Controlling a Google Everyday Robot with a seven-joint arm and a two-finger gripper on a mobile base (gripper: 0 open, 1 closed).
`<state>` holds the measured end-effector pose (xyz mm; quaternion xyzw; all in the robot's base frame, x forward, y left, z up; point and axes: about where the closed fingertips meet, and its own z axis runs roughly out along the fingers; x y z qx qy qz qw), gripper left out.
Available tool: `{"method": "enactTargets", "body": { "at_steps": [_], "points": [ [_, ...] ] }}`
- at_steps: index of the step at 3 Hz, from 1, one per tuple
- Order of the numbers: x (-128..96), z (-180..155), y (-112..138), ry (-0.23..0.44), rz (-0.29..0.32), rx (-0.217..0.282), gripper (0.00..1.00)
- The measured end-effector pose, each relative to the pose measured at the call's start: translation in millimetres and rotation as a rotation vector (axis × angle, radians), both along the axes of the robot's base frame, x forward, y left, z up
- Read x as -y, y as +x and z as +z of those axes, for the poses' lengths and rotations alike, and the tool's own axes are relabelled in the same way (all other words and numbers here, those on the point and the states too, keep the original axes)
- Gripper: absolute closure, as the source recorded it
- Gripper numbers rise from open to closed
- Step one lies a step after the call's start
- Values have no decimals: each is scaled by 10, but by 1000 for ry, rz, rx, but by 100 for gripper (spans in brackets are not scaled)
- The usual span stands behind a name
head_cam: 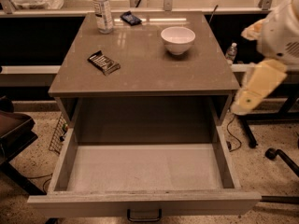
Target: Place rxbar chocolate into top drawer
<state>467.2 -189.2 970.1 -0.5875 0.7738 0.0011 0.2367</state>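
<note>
The rxbar chocolate [103, 62], a black wrapper with pale stripes, lies flat on the left side of the cabinet top. The top drawer [145, 202] is pulled fully open below, its pale interior bare, with a small dark handle [144, 215] on the front panel. My arm [257, 84], with white and cream links, hangs at the right edge beside the cabinet, well away from the bar. My gripper is in view at the end of that arm.
A white bowl [177, 39] stands at the right rear of the top. A water bottle [103, 8] and a dark bluish bar [130, 18] sit at the back. A dark chair [11, 129] stands at the left, and chair legs [275, 155] are on the floor at the right.
</note>
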Motion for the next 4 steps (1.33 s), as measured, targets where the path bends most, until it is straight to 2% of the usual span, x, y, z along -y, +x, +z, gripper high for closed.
{"method": "enactTargets", "body": {
  "at_steps": [1, 2, 3, 4],
  "points": [
    [-404, -412, 330, 215, 65, 22, 0],
    [-961, -520, 656, 446, 154, 112, 0],
    [-1355, -384, 1059, 625, 181, 245, 0],
    [-1417, -284, 1245, 649, 154, 318, 0]
  ]
}}
